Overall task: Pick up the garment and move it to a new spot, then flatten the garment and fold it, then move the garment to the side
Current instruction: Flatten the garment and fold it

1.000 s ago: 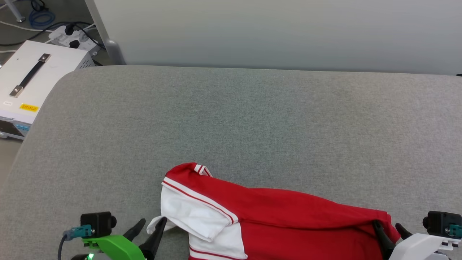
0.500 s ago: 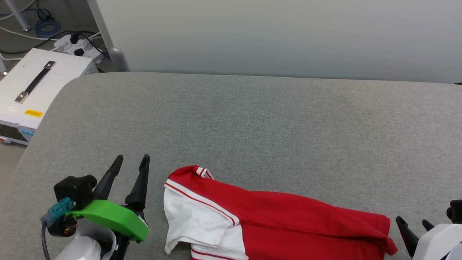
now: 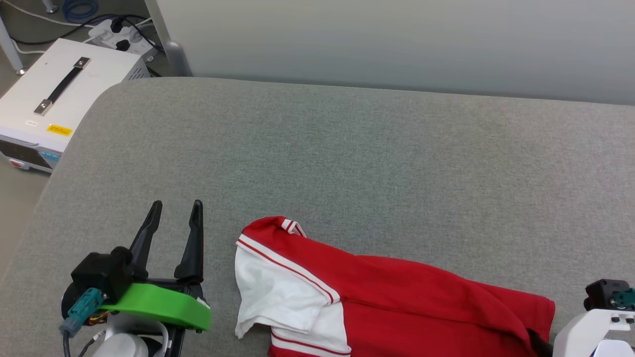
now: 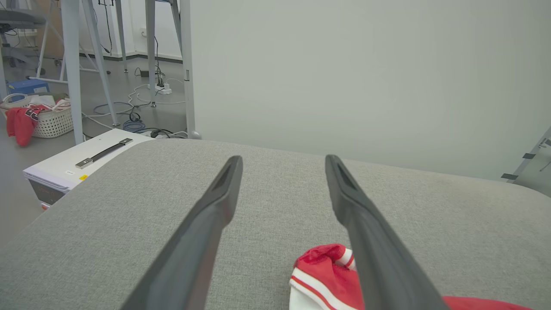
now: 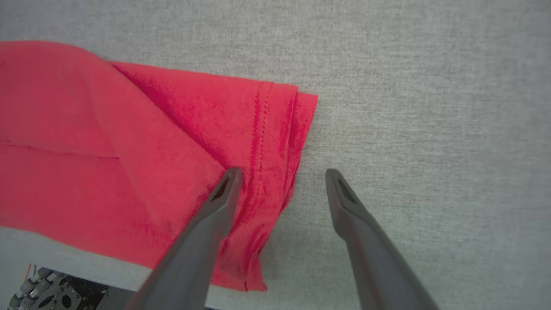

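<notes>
Left gripper, two long, dark, tapering fingers on a glossy bright green mount, is holding its fingers spread apart with nothing between them, over bare grey cloth just beside the garment's white sleeve. Right gripper is also holding its fingers wide apart, clamping nothing; one finger is crossing the garment's stitched hem corner and the other is over bare grey cloth, and whether either is touching cannot be told.

Beneath them a broad cushioned surface is stretching across the head view, covered in coarse grey woven fabric with a softly rounded far-left corner. Behind it a smooth, pale panel is rising.

Lying at the near edge of the cushioned surface, between the two grippers, the garment is showing soft, matte red fabric, folded into a long band with gentle creases. Its white sleeve is lying folded at the left end, edged with red-and-white striped trim, and a striped collar tip is poking up there. At the right end the double-stitched red hem is lying in layered folds.

On the floor to the left, a white box, hard and rectangular, is showing a black strap handle and a small yellow label
</notes>
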